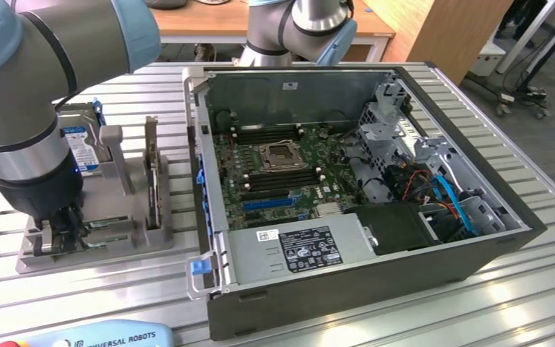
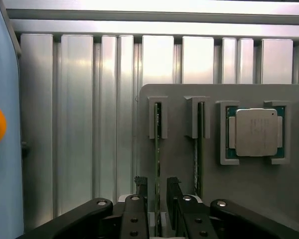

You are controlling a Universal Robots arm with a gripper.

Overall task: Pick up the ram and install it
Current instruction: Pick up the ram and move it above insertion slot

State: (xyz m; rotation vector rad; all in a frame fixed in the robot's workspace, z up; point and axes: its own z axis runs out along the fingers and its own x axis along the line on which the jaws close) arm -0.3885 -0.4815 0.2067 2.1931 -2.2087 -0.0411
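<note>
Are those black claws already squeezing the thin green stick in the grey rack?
Apart. The wrist view shows the open gripper straddling the ram, with the grey rack visible between each finger and the stick's edge.

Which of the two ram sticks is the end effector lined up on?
The ram farther from the processor: it stands between the fingertips of the open end effector; the other stick sits beside the processor.

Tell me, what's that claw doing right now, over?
Gripper open, straddling the ram, not clamped. Ram upright on edge in grey holder. Second stick beside it, apart from the gripper.
</note>
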